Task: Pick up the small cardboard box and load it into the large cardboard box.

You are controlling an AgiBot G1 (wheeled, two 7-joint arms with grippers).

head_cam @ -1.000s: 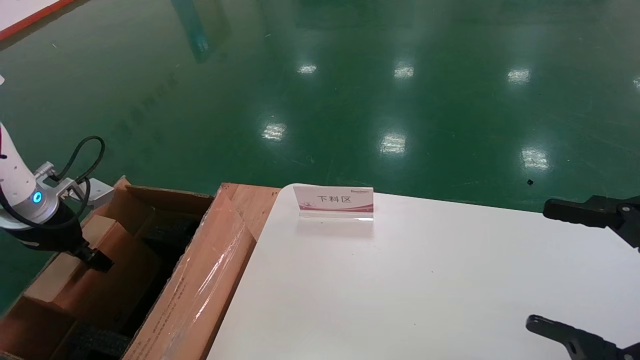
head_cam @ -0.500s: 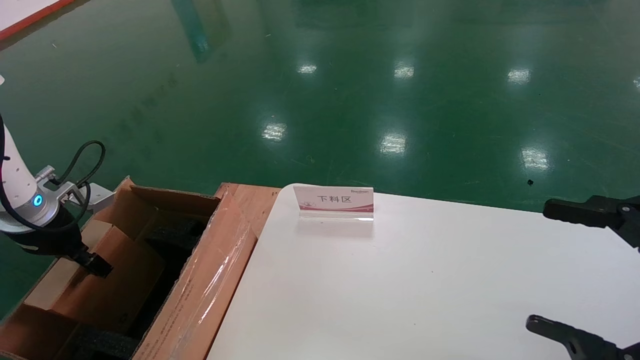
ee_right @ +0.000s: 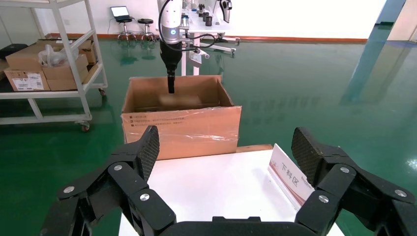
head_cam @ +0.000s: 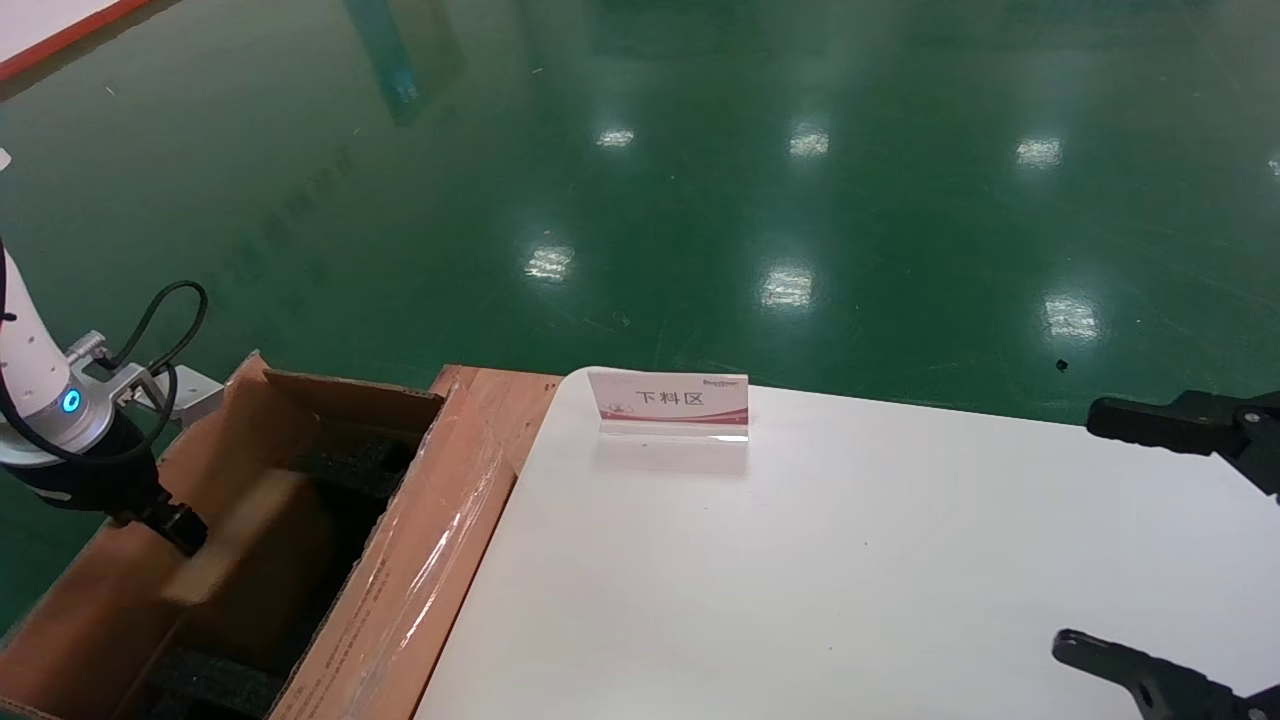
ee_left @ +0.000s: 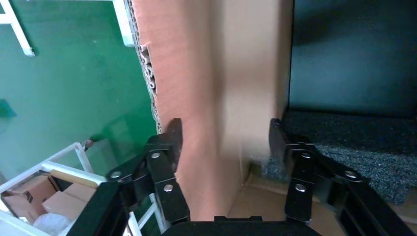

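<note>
Dropped from the left gripper (head_cam: 185,528)'s now-open jaws, the small cardboard box (head_cam: 250,535) tilts inside the large cardboard box (head_cam: 400,590) beside black foam (ee_left: 354,152).

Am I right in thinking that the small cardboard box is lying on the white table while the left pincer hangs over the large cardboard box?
Not quite. The small cardboard box is not on the white table; it sits inside the large cardboard box, as the head view shows. The left pincer does hang over that carton, its fingers apart either side of the small box in the left wrist view.

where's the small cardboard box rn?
In the head view, far left: the small cardboard box is inside the large cardboard box, just beside the left gripper, tilted over the black foam.
</note>
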